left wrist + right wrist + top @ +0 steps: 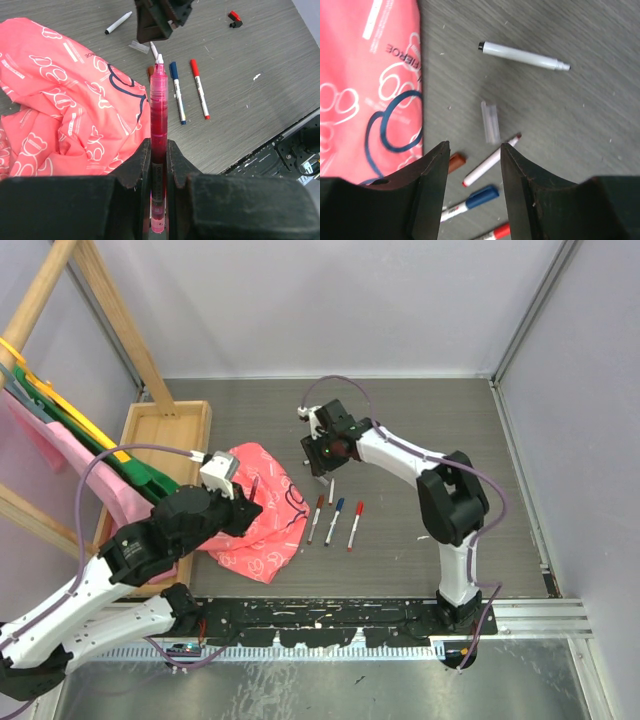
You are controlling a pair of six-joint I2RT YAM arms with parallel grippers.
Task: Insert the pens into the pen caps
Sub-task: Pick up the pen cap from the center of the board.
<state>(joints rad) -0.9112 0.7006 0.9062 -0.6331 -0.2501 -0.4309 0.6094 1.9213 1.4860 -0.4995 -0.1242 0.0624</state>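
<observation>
Left jaws clamped shut on pink see-through pen (158, 115); its white tip points away, above edge of pink cloth (60, 100). Beyond it on grey worktop (250, 75): blue-capped pen (178, 94) and red-capped pen (199, 90), side by side, not touching. Right jaws part open, gripping nothing, hovering over uncapped white pen (490, 161) with dark red tip, lying flat on worktop. Clear cap (490, 122) lies just beside that tip. Second white pen (522, 55), black-ended, lies well apart, farther out.
</observation>
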